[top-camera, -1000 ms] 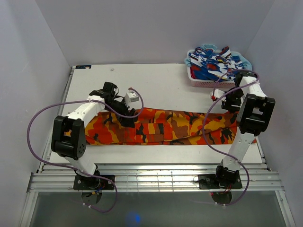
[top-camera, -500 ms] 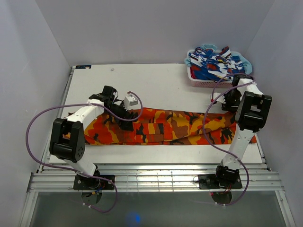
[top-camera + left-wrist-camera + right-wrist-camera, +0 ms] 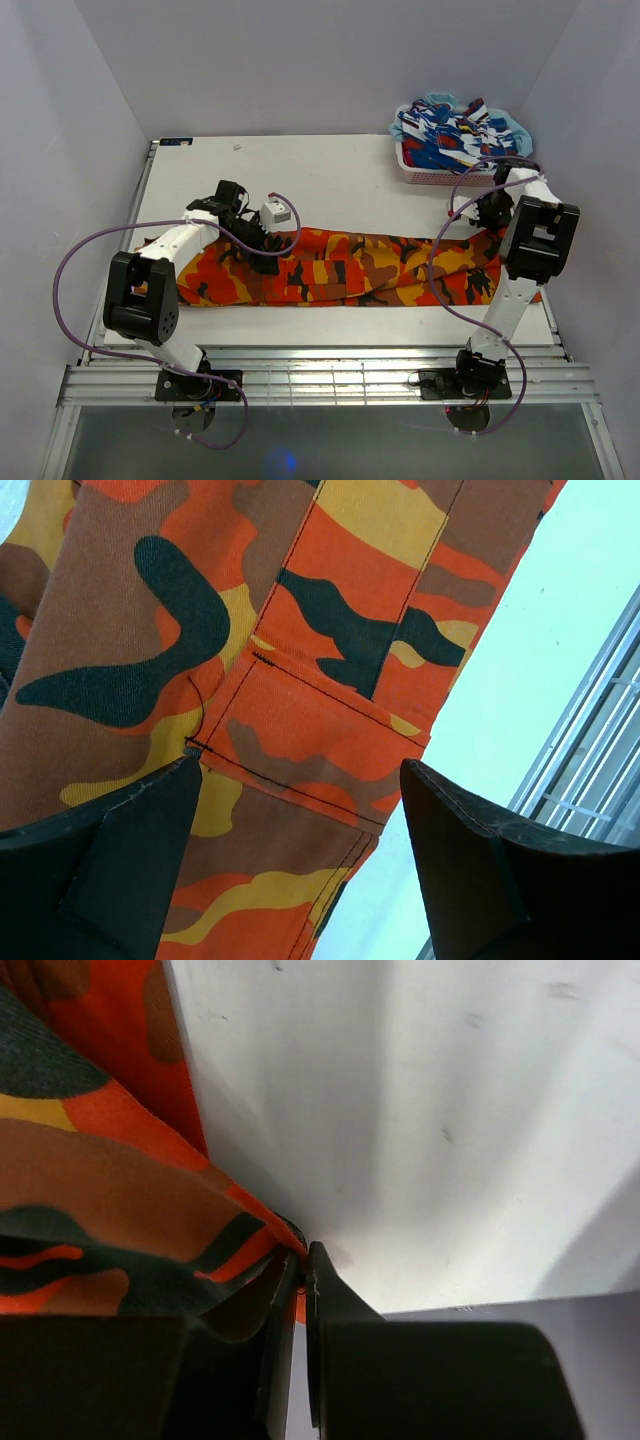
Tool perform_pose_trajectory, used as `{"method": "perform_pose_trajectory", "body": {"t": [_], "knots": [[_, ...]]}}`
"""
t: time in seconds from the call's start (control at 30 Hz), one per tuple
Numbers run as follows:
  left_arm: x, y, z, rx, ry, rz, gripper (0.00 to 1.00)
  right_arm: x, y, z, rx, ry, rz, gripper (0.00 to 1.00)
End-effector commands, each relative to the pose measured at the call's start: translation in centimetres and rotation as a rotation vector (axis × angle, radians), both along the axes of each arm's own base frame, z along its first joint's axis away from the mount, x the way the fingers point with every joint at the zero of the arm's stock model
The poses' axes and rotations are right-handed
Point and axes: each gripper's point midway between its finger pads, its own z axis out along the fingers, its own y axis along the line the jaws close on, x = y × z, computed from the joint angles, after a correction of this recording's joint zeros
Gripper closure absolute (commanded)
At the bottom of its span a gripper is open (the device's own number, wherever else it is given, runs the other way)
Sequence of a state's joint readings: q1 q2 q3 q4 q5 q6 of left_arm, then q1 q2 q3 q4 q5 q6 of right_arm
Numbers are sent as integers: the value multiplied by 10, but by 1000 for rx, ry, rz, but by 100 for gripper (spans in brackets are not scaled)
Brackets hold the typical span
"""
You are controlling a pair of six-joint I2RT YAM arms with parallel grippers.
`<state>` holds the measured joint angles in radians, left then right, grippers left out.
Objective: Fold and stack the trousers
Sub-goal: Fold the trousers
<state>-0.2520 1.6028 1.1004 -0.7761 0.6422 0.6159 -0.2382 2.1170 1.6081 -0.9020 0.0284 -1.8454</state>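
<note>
Trousers (image 3: 340,268) lie flat, lengthwise across the table's (image 3: 330,175) near half. Right gripper (image 3: 303,1258) is clamped on a thin hem corner (shallow bite, could slip). Left gripper (image 3: 298,775) hangs wide open over the other end. Best to seat the cloth deep, then close, then lift both ends together.

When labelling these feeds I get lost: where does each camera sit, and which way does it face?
Top external: above, behind the bases, facing down on table, trousers, pink basket; left arm and right arm show.
Left wrist: on the left arm, facing down at trousers; open left gripper shows.
Right wrist: on the right arm, facing the table; right gripper shows, shut on the trousers.
All share the trousers.
</note>
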Motion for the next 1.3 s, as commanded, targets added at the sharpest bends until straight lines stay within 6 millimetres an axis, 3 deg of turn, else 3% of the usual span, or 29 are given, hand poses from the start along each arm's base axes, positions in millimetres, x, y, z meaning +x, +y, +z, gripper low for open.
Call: {"method": "perform_pose_trajectory", "body": {"t": [0.0, 0.03, 0.13, 0.17, 0.2, 0.27, 0.3, 0.33, 0.47, 0.6, 0.63, 0.67, 0.73, 0.77, 0.87, 0.9, 0.97, 1.0, 1.1, 1.17, 1.27], "knots": [[9, -3, 19, -23, -72, 7, 9, 14, 10, 69, 111, -151, -34, 92], [9, -4, 21, -28, -75, 6, 10, 9, 11, 90, 114, -184, -32, 92], [6, -7, 26, -48, -81, -19, 14, -27, 9, 95, 127, -151, -4, 92], [5, -7, 26, -50, -84, -28, 15, -40, 5, 109, 106, -180, 2, 92], [6, -7, 26, -51, -87, -32, 16, -64, 8, 90, 116, -120, 8, 92], [6, -7, 26, -48, -87, -35, 17, -89, 3, 93, 93, -124, 30, 92], [6, -6, 25, -47, -92, -42, 17, -109, 5, 76, 99, -80, 29, 92], [6, -6, 25, -47, -95, -44, 17, -118, 2, 79, 77, -90, 30, 92], [3, -4, 21, -34, -90, -48, 17, -157, -12, 57, 44, -43, 24, 92], [-2, -1, 14, -20, -83, -51, 17, -180, -20, 37, 10, -27, 16, 91], [-4, 0, 12, -16, -81, -54, 16, -181, -22, 35, -7, -35, 9, 85], [-4, 1, 10, -13, -78, -53, 16, -188, -20, 29, -1, -17, 2, 66], [-7, 2, 8, -7, -73, -55, 14, -190, -19, 31, 8, -30, -28, 33], [-7, 2, 7, -5, -75, -54, 14, -184, -22, 37, 6, -54, -50, 6], [-13, 2, 8, -14, -69, -56, 13, -170, -26, 53, 86, -116, -226, 5], [-14, 1, 9, -24, -73, -56, 13, -149, -31, 78, 127, -194, -276, 5], [-19, 1, 11, -35, -76, -54, 13, -143, -36, 90, 227, -189, -498, 8], [-20, 0, 12, -43, -79, -53, 13, -120, -43, 118, 270, -275, -566, 9], [-22, -1, 14, -55, -86, -44, 13, -103, -51, 131, 381, -281, -871, 18], [-22, -2, 14, -60, -83, -42, 13, -101, -49, 117, 428, -224, -1023, 23], [-19, -2, 14, -59, -79, -41, 13, -106, -36, 98, 476, -122, -993, 24]]}}
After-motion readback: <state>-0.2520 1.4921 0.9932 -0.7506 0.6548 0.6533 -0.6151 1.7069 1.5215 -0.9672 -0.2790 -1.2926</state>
